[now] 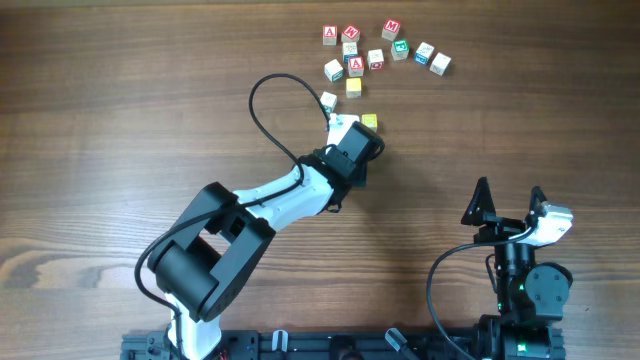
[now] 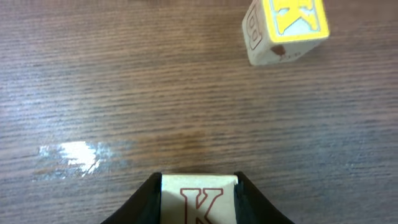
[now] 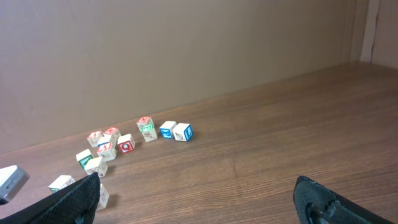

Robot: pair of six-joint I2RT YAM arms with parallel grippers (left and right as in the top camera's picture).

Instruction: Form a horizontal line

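Note:
My left gripper (image 1: 347, 128) is shut on a white cube with a red outlined K (image 2: 199, 198), low over the wooden table. A yellow cube (image 1: 369, 121) lies just to its right; in the left wrist view it is the yellow-K cube (image 2: 285, 30), ahead and to the right, apart from the held cube. A pale whitish cube (image 1: 328, 101) lies just up and left of the gripper. These three cubes sit close together in a triangle. My right gripper (image 1: 510, 203) is open and empty near the front right, fingers wide apart in its wrist view (image 3: 199, 202).
A cluster of loose letter cubes (image 1: 375, 50) with red, green and blue markings lies at the far side, also in the right wrist view (image 3: 124, 143). The left arm's black cable (image 1: 262, 100) loops over the table to the left of the cubes.

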